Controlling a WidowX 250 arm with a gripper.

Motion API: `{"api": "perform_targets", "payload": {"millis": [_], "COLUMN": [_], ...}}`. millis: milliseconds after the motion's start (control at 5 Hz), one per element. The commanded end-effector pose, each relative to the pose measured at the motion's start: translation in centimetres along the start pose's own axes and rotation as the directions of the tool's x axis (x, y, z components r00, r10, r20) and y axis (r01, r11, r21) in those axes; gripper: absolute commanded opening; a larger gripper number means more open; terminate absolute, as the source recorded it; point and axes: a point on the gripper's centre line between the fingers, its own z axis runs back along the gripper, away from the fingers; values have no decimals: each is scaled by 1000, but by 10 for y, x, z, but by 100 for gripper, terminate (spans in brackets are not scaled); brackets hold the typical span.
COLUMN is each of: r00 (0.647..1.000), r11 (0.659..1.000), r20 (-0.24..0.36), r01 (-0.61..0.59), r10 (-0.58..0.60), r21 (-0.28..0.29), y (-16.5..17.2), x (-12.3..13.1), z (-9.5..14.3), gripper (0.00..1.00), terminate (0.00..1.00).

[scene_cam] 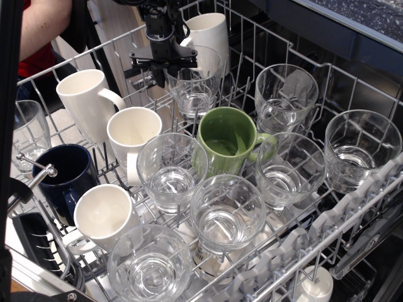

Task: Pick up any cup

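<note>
My gripper (pixel 170 69) hangs at the rim of the cup (pixel 192 82) at the back of the rack (pixel 352 207). I cannot tell if it grips. I think the lifting is left to do.

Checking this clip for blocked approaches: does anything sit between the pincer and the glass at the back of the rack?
Nothing visible does. The pincer is already at the rim of the back glass, at its left edge. A white mug stands close behind the glass, not between them.
</note>
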Motion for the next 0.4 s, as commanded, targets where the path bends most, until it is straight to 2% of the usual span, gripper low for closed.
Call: {"api": "perform_targets", "payload": {"millis": [0,200], "r00": [999,999], "r11": [998,989], "r20": [4,-14], "r01": [35,43], "r10": [-35,-46], "r21": [-61,-144], "y": [-3,-3], "x": [23,34], "z": [34,58], "gripper": [0,0], "terminate": [0,0]}}
